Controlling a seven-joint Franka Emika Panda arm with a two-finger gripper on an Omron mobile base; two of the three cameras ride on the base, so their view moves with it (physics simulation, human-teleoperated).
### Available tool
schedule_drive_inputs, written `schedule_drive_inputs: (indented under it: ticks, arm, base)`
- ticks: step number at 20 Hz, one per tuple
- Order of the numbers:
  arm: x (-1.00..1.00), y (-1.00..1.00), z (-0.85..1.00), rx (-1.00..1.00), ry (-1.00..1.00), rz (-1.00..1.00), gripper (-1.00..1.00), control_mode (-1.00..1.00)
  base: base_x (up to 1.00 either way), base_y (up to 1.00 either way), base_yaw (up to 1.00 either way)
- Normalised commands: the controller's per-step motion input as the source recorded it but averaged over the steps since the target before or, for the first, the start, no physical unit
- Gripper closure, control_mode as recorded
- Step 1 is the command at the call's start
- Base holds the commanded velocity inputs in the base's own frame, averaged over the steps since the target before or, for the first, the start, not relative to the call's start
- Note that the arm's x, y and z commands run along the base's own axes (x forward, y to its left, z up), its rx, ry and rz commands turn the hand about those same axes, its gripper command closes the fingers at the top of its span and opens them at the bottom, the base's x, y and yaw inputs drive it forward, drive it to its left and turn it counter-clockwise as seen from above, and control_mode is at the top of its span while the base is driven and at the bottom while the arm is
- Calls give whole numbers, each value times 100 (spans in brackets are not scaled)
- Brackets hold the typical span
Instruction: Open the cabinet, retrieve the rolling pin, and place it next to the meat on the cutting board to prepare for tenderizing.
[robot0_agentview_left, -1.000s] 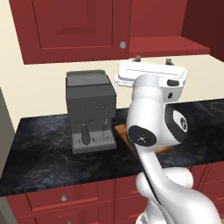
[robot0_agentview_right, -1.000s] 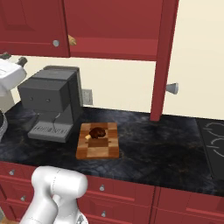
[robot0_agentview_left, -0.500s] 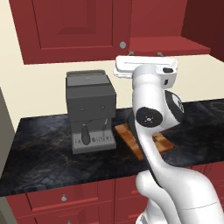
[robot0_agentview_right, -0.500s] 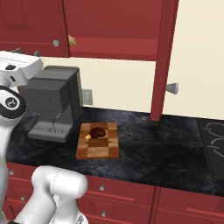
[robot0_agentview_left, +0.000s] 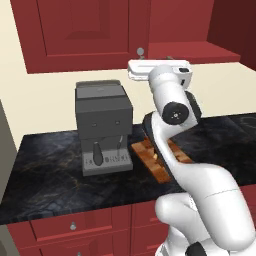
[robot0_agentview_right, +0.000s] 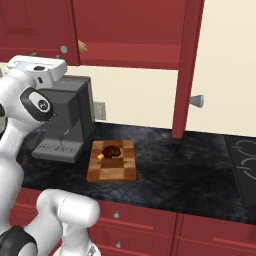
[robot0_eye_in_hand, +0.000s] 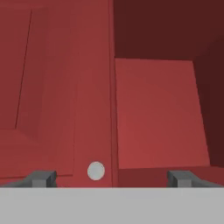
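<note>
Cabinet (robot0_agentview_right: 125, 30): right door (robot0_agentview_right: 187, 65) swung open, left door (robot0_eye_in_hand: 57, 87) shut with its round knob (robot0_eye_in_hand: 96, 170) between the claw's (robot0_eye_in_hand: 111, 177) spread, empty fingers. A tan tip, maybe the rolling pin (robot0_agentview_right: 82, 47), pokes out at the cabinet's bottom edge. Meat (robot0_agentview_right: 111, 150) sits on the cutting board (robot0_agentview_right: 112, 161) on the counter (robot0_agentview_right: 190, 165) beside the coffee machine (robot0_agentview_left: 102, 125), whose front lettering is unreadable.

Arm (robot0_agentview_left: 172, 107) raised before cabinet (robot0_agentview_left: 85, 30); coffee machine (robot0_agentview_left: 102, 125) on counter (robot0_agentview_left: 45, 165).

Shut cabinet door (robot0_eye_in_hand: 57, 87) beside open bay (robot0_eye_in_hand: 159, 113)
</note>
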Motion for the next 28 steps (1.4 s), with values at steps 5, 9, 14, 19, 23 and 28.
schedule_drive_inputs:
  ticks: [5,9,14,19,23,28]
  arm:
    - [71,4,-4,2,3,10,-100,-100]
    - [69,8,-5,0,1,8,-100,-100]
    - [60,16,-16,0,1,5,-100,-100]
    - [54,5,-2,0,0,0,-100,-100]
    - [44,1,0,0,0,0,-100,-100]
    - [46,6,0,0,0,0,-100,-100]
  base:
    - [0,0,0]
    - [0,0,0]
    - [0,0,0]
    - [0,0,0]
    - [0,0,0]
    - [0,0,0]
